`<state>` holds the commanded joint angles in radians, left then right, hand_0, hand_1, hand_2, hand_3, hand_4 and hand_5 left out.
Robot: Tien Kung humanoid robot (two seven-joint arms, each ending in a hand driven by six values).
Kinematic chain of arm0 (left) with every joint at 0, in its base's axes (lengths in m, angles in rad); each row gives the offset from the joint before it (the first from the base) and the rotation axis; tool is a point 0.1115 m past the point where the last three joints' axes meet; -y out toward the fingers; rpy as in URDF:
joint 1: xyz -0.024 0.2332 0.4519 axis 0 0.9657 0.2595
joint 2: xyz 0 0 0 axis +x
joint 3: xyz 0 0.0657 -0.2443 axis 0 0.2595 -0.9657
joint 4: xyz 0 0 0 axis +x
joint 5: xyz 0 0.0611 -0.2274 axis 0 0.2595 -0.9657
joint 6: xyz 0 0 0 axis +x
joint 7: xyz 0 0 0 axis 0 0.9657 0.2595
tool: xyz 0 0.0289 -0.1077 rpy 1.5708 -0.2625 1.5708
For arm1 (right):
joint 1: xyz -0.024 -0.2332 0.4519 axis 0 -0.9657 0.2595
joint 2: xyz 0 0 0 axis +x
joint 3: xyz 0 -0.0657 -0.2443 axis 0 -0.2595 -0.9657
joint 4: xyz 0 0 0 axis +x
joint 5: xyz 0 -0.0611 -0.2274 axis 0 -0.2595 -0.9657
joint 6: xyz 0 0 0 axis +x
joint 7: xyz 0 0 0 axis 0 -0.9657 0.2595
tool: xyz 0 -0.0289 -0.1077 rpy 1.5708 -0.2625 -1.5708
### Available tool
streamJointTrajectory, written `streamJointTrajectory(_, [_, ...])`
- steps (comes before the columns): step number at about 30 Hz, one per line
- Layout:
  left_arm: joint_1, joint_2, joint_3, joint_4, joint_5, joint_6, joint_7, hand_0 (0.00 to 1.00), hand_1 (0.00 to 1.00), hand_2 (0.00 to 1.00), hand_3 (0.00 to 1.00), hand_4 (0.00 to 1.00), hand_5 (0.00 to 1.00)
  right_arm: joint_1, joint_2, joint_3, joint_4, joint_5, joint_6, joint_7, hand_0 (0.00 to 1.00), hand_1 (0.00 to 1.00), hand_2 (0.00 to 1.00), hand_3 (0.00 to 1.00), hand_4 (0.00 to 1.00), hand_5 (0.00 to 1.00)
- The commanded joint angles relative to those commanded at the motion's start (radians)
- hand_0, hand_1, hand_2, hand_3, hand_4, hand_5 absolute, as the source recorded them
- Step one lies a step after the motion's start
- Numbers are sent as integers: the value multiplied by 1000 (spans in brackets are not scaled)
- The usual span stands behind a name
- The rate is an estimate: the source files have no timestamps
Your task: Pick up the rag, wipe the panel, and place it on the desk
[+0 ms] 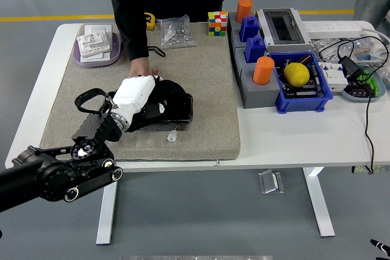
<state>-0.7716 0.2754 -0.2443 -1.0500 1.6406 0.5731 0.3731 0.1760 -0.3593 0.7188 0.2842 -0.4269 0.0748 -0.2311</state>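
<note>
Fingers of the left hand [137, 98] are mostly hidden: its white shell lies over the black rag [173, 105], and the digits curl down into the dark cloth, so it appears to be gripping the rag, though the exact fingertip contact cannot be made out against black on black. The rag sits bunched left of centre in the frame, on the grey mat [201, 77] that covers the left half of the white tabletop [292, 135]. Whatever panel lies beneath the rag is almost wholly covered; only a dark straight edge at the rag's right side and a small white connector [173, 137] just below it show. The left arm [61, 172] comes in from the lower left corner, black and jointed, its wrist angled up and to the right toward the rag. The right arm is out of view. A person in dark clothing stands at the top of the frame, cut off above the torso; one sleeve reaches down and the person's hand [141, 67] is at the far edge of the panel, behind the robot hand. To the right stand a grey box, blue blocks, two orange cups and a blue bin [304, 92] holding a yellow ball [297, 73].
</note>
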Motion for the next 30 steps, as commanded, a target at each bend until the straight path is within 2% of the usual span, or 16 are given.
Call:
streamJointTrajectory(20, [47,65,-62,21,4,0,-8,190,85,533,515,303,2,-6,7,17,-2,-9,-3,-1,769,590,707,649,998,594])
streamJointTrajectory(30, [86,108,-105,30,15,-1,-10,190,85,532,515,305,2,-11,13,25,-3,-13,-2,-1,769,590,707,650,998,594])
